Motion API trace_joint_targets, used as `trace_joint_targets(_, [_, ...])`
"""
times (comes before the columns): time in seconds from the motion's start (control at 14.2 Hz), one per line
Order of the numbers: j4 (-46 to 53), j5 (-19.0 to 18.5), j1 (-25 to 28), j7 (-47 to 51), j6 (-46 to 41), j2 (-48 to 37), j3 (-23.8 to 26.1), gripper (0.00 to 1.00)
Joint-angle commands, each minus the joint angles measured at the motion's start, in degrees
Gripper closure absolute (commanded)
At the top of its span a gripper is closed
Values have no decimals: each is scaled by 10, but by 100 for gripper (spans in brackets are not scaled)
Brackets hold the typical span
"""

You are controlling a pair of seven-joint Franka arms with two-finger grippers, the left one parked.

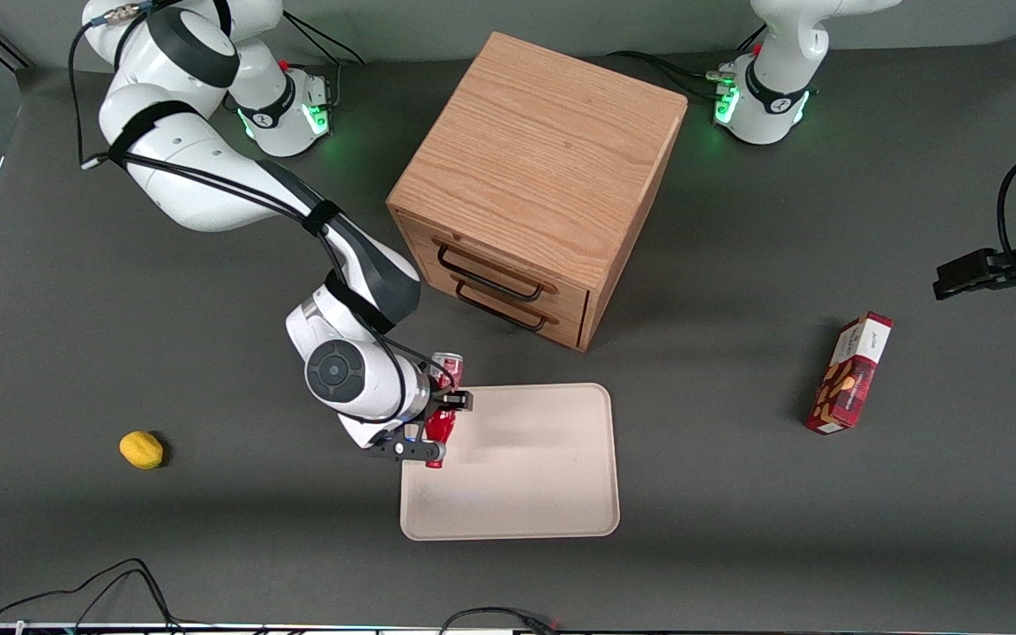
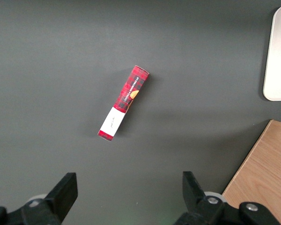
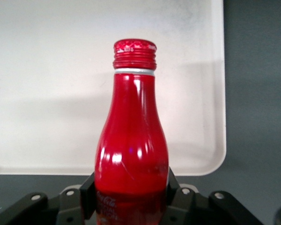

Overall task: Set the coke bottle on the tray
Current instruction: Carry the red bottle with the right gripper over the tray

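Note:
My right gripper [image 1: 439, 427] is shut on the coke bottle [image 1: 444, 414], a slim red bottle with a red cap. It holds the bottle tilted, above the edge of the beige tray [image 1: 543, 494] that faces the working arm's end of the table. In the right wrist view the bottle [image 3: 131, 140] sits between the black fingers [image 3: 178, 192], its cap pointing over the tray [image 3: 47, 93]. The bottle's base end shows beyond the gripper in the front view.
A wooden drawer cabinet [image 1: 534, 176] stands farther from the front camera than the tray. A red snack box [image 1: 850, 374] lies toward the parked arm's end and shows in the left wrist view [image 2: 124, 102]. A yellow lemon [image 1: 142, 449] lies toward the working arm's end.

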Motion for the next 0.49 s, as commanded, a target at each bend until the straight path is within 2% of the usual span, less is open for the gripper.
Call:
trace_joint_targets(0.0, [28, -24, 16, -13, 21, 28, -7, 100])
trace_joint_targets(0.21, [28, -45, 16, -70, 35, 40, -22, 100])
trace_joint_targets(0.42, [38, -46, 16, -94, 39, 46, -46, 100])
